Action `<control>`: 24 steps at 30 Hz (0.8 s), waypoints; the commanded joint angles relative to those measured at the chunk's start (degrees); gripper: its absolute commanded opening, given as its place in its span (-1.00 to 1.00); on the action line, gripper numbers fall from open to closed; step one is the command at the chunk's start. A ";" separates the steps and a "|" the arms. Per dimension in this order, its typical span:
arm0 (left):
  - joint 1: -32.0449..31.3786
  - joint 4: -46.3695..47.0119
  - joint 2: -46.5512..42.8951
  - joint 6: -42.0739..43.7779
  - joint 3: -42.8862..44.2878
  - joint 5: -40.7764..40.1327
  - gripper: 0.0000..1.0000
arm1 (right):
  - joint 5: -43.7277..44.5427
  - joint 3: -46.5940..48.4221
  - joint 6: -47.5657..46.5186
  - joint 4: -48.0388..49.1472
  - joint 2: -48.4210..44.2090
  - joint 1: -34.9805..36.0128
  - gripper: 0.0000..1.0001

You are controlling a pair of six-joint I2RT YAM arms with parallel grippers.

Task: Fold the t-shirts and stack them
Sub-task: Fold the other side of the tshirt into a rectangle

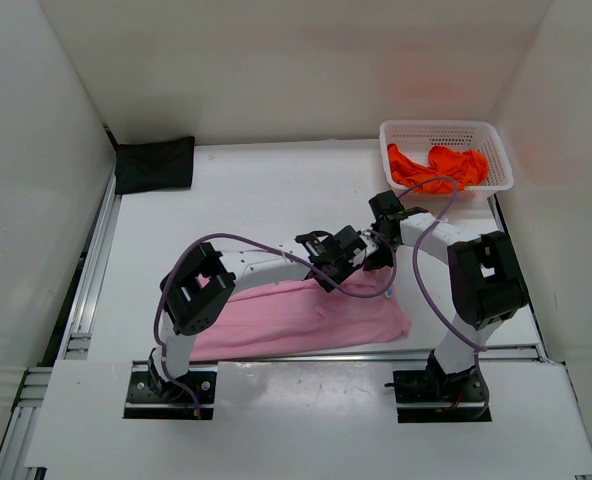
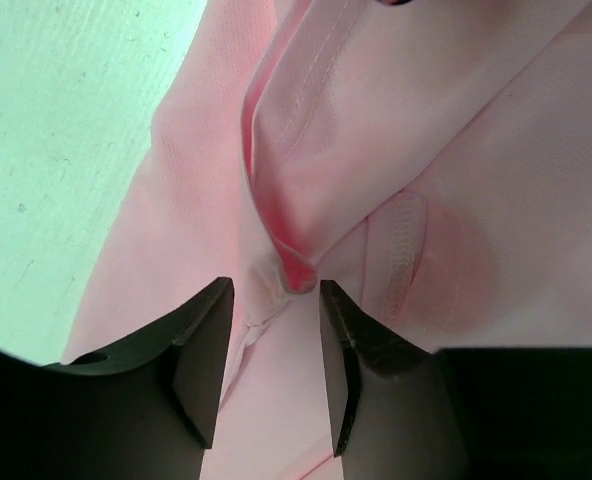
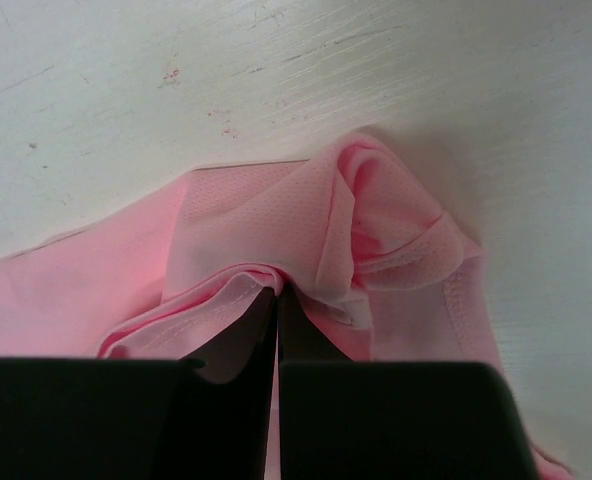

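- The pink t-shirt [image 1: 296, 318] lay along the near edge of the bench [image 1: 256, 190], flat for folding.
- The right tool [image 3: 277, 320] was clamped shut on a hem at its right end, lifting a bunch.
- The left tool [image 2: 273, 335] stood half-open astride a raised crease, gripping nothing I could see, likely lining up a pinch.
- The orange-red t-shirt [image 1: 438, 165] lay in the basket [image 1: 446, 128], the black t-shirt [image 1: 154, 163] far left.

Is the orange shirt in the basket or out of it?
In. The orange shirt lies crumpled, not folded, inside the basket, within its rim on every side.
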 commanded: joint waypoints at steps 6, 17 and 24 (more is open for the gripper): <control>-0.41 0.51 -1.21 -0.01 1.75 0.10 -0.02 | 0.02 2.32 -0.98 -0.57 -0.72 -0.16 -1.00; 2.48 -0.02 -0.68 -0.01 2.89 3.09 -0.79 | 0.55 2.33 -1.51 -1.09 -1.24 -0.16 -1.00; 3.01 -3.35 -4.28 -0.01 2.37 5.27 -0.79 | 0.55 1.63 -2.04 -1.61 -4.31 -0.16 -1.00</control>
